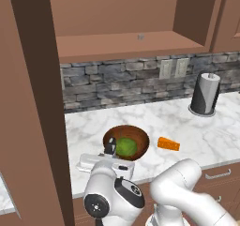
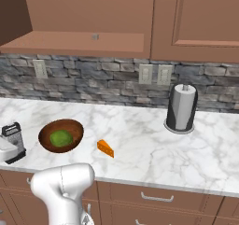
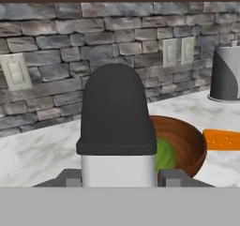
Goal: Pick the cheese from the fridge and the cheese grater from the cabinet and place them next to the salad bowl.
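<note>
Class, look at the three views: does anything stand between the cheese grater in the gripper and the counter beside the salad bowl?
Nothing visible does. The cheese grater sits between the gripper's fingers, just beside the salad bowl over bare marble counter; the cheese lies beyond the bowl.

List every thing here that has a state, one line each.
Small silver box grater with black handle: upright, held between the fingers.
Gripper: shut on the grater.
Orange cheese wedge: lying on the counter beside the bowl.
Round brown wooden salad bowl: upright, holding greens.
Reddish-brown wall cabinet: open.

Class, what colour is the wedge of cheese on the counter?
Orange, seen best in the left base view: the cheese lies on white marble.
</note>
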{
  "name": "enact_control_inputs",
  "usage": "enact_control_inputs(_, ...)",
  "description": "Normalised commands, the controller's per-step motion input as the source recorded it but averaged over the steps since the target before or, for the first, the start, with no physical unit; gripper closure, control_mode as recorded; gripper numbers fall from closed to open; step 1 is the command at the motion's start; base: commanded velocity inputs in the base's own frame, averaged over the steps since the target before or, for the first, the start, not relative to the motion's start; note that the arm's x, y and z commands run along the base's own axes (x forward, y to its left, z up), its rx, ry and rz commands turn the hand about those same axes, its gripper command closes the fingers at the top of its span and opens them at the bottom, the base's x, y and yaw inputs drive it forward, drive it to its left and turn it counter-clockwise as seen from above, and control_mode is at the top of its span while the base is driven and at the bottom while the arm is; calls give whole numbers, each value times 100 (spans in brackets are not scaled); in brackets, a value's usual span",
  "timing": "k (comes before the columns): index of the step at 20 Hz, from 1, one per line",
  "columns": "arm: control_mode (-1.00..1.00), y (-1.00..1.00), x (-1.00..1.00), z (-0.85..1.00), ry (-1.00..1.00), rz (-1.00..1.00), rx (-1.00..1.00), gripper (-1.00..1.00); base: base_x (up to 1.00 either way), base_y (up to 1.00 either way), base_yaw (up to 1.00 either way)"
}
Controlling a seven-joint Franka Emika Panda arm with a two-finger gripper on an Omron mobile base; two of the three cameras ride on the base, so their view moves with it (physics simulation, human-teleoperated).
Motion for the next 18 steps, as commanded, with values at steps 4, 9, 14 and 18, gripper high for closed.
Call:
enact_control_inputs(4,-100,0,15,-29,-3,-1,-1,100,0,0,0)
enact_control_inputs(9,-100,0,22,-26,-2,-3,-2,100,0,0,0)
enact_control_inputs(14,-100,0,20,-10,-1,-1,0,100,0,0,0)
enact_control_inputs(18,-100,0,21,-17,0,-1,0,100,0,0,0)
